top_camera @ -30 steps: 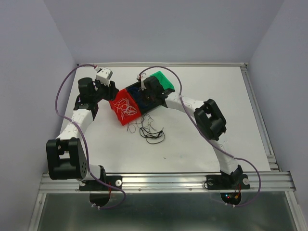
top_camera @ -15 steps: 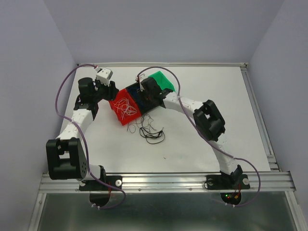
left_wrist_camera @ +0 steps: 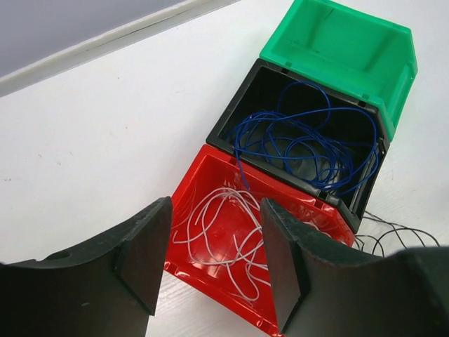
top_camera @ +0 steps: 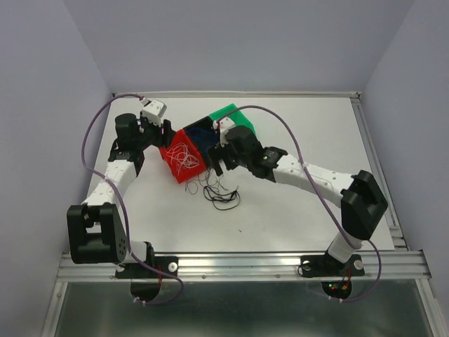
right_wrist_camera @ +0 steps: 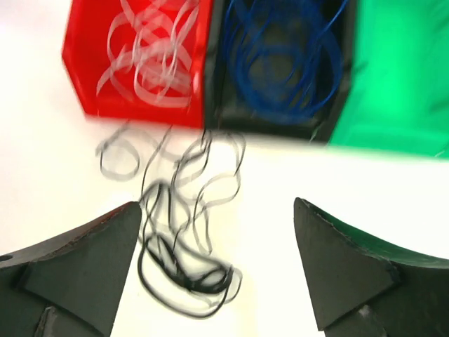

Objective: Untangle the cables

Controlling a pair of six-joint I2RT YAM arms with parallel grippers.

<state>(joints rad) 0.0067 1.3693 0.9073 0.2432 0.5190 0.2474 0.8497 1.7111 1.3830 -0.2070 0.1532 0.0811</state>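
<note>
My left jaws stand apart, holding nothing, beside the red bin [left_wrist_camera: 210, 279], where hair-thin white cables [left_wrist_camera: 224, 232] lie in loose loops. In the black bin [left_wrist_camera: 231, 105] next to it, dark blue cables [left_wrist_camera: 302, 140] coil. My right jaws gape wide and empty over tangled black cables [right_wrist_camera: 179, 260] on the counter [top_camera: 280, 225], just before the bins.

Open table [top_camera: 295, 225] right of the black cables [top_camera: 223, 198], three bins [left_wrist_camera: 231, 105] (touching in a row) apparently just behind them.
</note>
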